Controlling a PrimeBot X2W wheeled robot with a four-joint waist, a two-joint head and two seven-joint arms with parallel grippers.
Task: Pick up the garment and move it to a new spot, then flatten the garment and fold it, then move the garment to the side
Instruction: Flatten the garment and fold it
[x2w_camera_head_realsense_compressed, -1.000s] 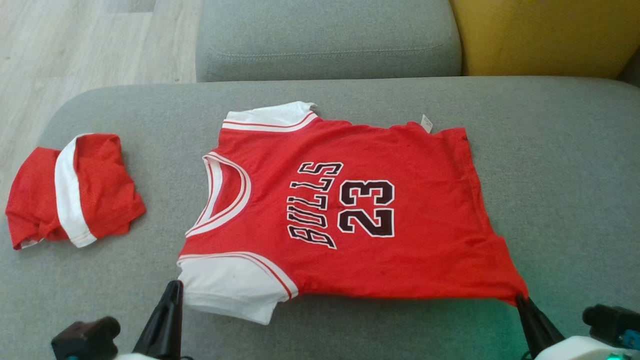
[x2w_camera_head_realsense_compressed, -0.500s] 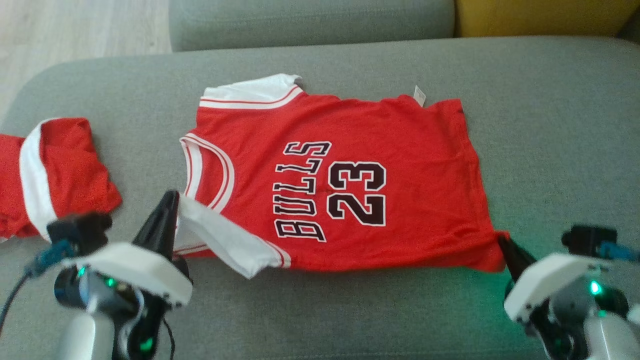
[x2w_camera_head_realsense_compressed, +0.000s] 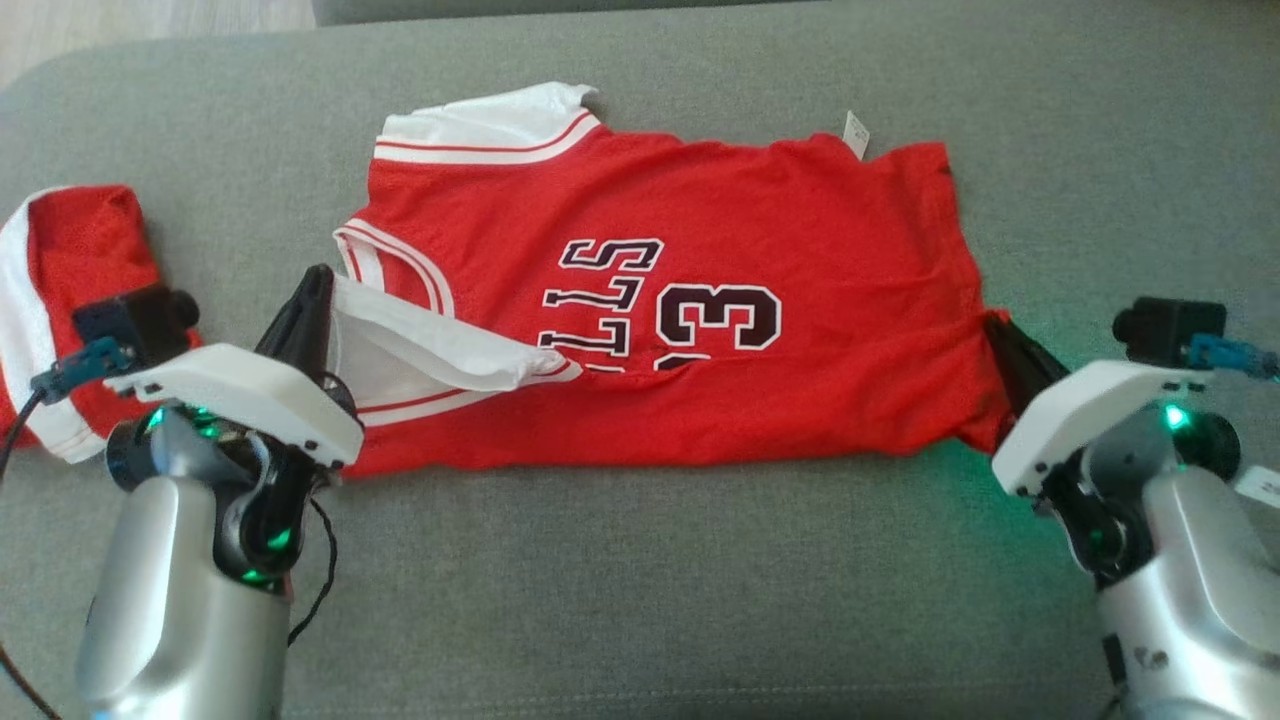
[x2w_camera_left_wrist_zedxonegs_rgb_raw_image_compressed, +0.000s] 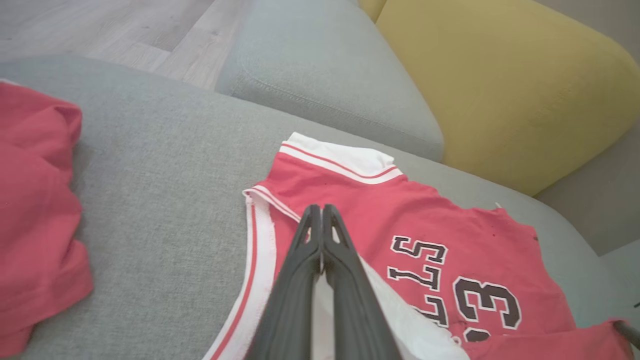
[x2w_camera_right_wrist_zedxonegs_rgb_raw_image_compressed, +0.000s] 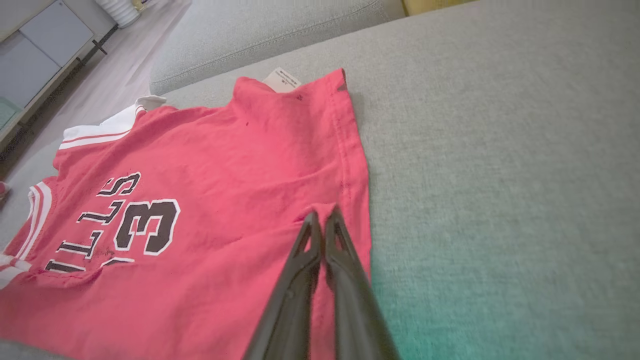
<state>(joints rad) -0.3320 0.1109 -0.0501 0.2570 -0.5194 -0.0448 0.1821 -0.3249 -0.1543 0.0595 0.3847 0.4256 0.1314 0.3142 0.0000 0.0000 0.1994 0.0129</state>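
We log red jersey (x2w_camera_head_realsense_compressed: 700, 230) on grey sofa seat (x2w_camera_head_realsense_compressed: 650, 600), near edge doubled over, left gripper (x2w_camera_head_realsense_compressed: 316, 280) pinching its white sleeve (x2w_camera_head_realsense_compressed: 430, 345), right gripper (x2w_camera_head_realsense_compressed: 997, 328) pinching the hem corner, legible print "LLS" and "3", white tag (x2w_camera_head_realsense_compressed: 855, 133) at hem.

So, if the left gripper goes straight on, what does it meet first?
Probably the red Bulls jersey itself: the left gripper, shut on its near white sleeve, points across the chest toward the far white sleeve. Its height is unclear.
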